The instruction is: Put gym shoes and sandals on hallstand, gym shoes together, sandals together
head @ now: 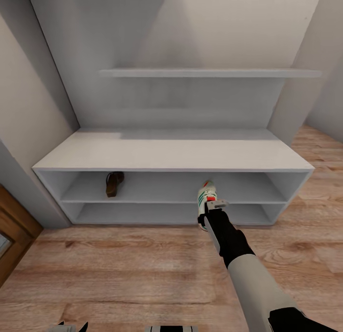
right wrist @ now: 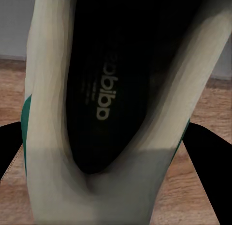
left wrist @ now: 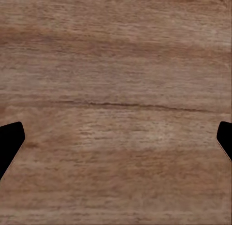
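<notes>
A white gym shoe with green stripes and a red-orange tongue hangs in front of the hallstand's two low shelves, toe toward the rack. My right gripper is shut on its heel end. In the right wrist view the gym shoe shows its dark insole between the gripper's black fingers. One dark brown sandal lies on the upper shoe shelf, toward the left. My left gripper is open over bare corridor floor, holding nothing.
A long grey wall shelf hangs above the bench top. Grey walls close in on both sides of the rack, and a brown wooden door frame stands at the left. Wood plank floor stretches before the rack.
</notes>
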Tool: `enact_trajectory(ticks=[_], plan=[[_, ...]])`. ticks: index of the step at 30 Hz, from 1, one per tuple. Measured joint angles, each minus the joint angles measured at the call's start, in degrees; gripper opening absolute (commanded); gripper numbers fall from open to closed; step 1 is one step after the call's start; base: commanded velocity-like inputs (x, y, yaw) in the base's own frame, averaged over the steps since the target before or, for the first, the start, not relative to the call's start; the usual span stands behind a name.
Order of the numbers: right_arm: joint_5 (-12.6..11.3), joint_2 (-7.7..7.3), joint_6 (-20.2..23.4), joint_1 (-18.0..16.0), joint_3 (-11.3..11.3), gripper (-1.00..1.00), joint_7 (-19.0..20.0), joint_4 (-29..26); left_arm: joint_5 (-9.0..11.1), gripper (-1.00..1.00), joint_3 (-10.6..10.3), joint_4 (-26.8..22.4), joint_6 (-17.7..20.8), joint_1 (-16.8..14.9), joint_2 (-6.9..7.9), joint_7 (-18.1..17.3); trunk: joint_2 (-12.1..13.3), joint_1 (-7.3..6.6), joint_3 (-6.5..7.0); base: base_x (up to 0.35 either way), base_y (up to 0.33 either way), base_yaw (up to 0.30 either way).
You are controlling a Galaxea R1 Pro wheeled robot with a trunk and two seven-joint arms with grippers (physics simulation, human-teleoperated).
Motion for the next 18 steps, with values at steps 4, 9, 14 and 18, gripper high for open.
enact_trajectory(ticks=[4, 9, 14, 18], plan=[[-0.01, 0.00, 0.00, 0.00, 0.00, -1.00, 0.00, 0.00, 0.00, 1.00, 0.00, 0.00, 0.00, 0.00, 0.00, 0.00, 0.00, 0.00, 0.00, 0.279, 0.000, 0.000], [0.01, 0.00, -0.02, 0.00, 0.00, -1.00, 0.00, 0.00, 0.00, 1.00, -0.03, 0.00, 0.00, 0.00, -0.01, 0.00, 0.00, 0.02, 0.00, 0.122, 0.000, 0.000], [0.01, 0.00, 0.01, 0.00, -0.05, -1.00, 0.00, 0.00, 0.00, 1.00, -0.01, 0.00, -0.04, 0.00, 0.01, 0.00, 0.00, 0.03, 0.00, 0.022, 0.000, 0.000], [0.00, 0.00, 0.02, 0.00, -0.08, -1.00, 0.00, 0.05, 0.00, 1.00, 0.03, 0.00, -0.03, 0.00, 0.00, 0.00, 0.00, 0.01, 0.00, 0.133, 0.000, 0.000]])
